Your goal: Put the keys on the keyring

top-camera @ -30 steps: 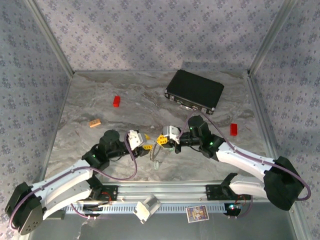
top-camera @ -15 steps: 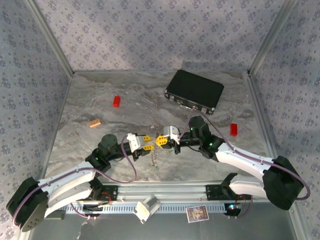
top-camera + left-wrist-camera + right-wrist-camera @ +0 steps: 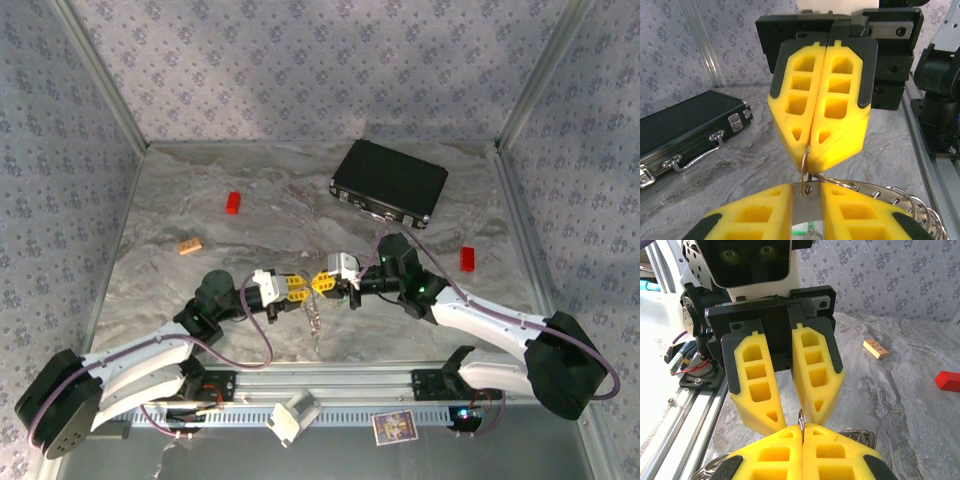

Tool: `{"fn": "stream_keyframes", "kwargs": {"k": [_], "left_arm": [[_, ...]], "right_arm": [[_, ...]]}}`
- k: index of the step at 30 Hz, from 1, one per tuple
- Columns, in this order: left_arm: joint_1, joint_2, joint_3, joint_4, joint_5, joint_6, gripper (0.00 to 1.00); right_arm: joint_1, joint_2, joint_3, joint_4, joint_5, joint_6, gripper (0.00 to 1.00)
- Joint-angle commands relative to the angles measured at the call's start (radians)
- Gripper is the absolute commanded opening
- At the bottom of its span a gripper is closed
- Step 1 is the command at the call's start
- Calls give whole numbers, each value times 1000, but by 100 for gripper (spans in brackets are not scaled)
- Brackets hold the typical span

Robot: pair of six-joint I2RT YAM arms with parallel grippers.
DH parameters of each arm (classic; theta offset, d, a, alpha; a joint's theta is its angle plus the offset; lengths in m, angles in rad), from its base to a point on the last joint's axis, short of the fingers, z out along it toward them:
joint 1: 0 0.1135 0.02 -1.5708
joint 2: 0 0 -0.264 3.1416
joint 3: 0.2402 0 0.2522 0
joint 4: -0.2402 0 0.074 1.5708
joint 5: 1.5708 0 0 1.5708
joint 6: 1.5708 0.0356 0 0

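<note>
The left claw [image 3: 297, 291] has slid nearer the right claw [image 3: 320, 284], its chunky yellow jaws apart; the right claw pinches the thin, shiny, round metal keyring [image 3: 880, 192]

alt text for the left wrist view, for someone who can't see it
The right gripper, shut, pinches a thin loop of the keyring just above the partly open left gripper. A black case lies at left on the marbled table.

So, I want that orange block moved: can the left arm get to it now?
Probably yes: the left hand is partly open, and bare table lies between it and the block.
</note>
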Motion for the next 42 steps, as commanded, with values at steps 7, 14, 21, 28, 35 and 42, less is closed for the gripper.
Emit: {"fn": "stream_keyframes", "kwargs": {"k": [7, 14, 21, 28, 35, 42], "left_arm": [[2, 30, 6, 87, 51, -10, 13], [3, 15, 12, 91, 53, -13, 13], [3, 8, 15, 100, 53, -11, 5], [-15, -57, 105, -217, -142, 86, 0], [-68, -44, 264, -606, -279, 180, 0], [-92, 5, 415, -875, -326, 208, 0]], "right_arm": [[11, 6, -4, 40, -11, 16, 0], [13, 33, 2, 48, -21, 16, 0], [13, 41, 4, 45, -21, 18, 0], [-18, -23, -7, -69, 95, 0, 34], [-98, -139, 47, -325, 430, 237, 51], [-38, -210, 15, -461, 687, 541, 51]]}}
